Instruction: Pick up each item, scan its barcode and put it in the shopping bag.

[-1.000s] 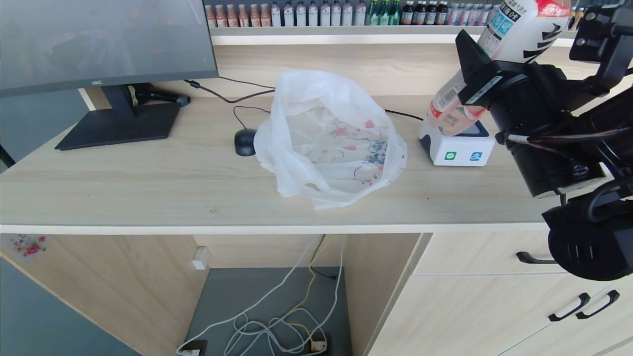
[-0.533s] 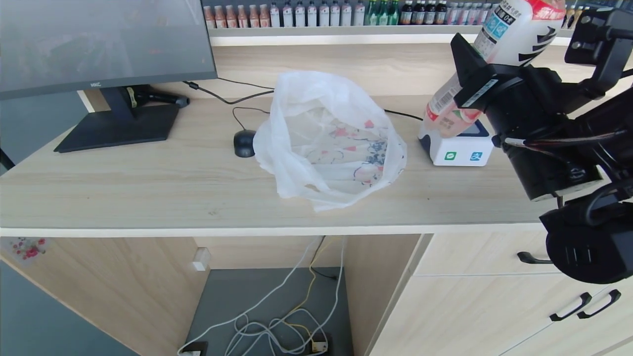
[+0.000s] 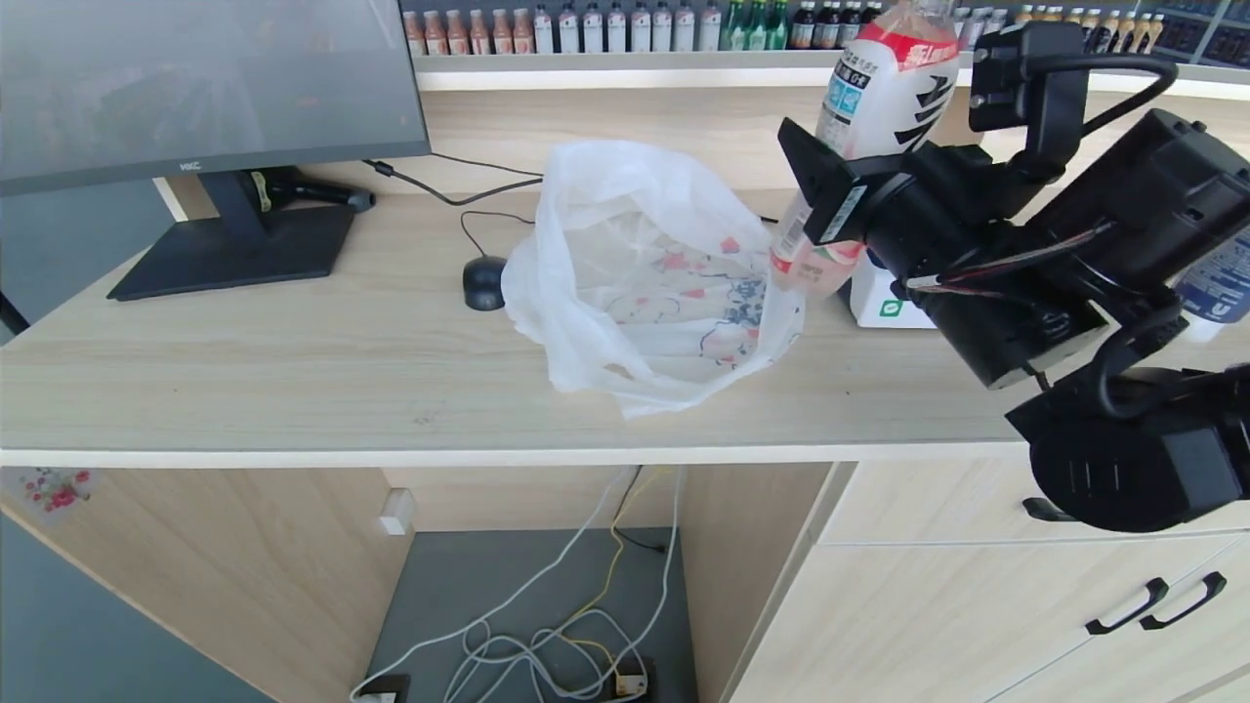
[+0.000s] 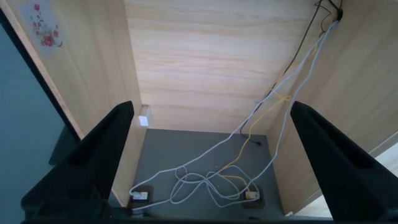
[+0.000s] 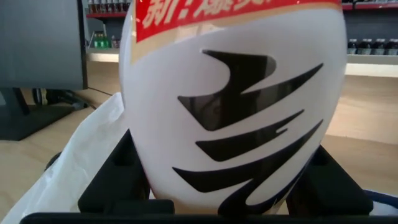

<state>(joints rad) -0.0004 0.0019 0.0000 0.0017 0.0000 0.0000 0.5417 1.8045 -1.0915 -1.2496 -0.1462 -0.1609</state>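
Observation:
A white drink bottle (image 3: 872, 107) with a red band and black stripes is held in my right gripper (image 3: 852, 200), which is shut on its middle. The bottle tilts slightly, its base hanging just above the right rim of the open white plastic shopping bag (image 3: 645, 273) on the counter. In the right wrist view the bottle (image 5: 236, 106) sits between the black fingers (image 5: 115, 180), with the bag (image 5: 74, 155) to its left. The white scanner box (image 3: 884, 305) stands behind the arm, partly hidden. My left gripper (image 4: 211, 162) is open, low in front of the counter's knee space, holding nothing.
A monitor (image 3: 195, 78) on a black stand is at the counter's back left, with a black mouse (image 3: 482, 280) next to the bag. Another bottle with a blue label (image 3: 1216, 283) is at the far right. Drawers (image 3: 977, 586) sit under the counter and cables (image 4: 236, 168) lie below.
My right arm has carried the bottle to the left, from above the scanner box to the bag's right rim. The bottle now stands more upright.

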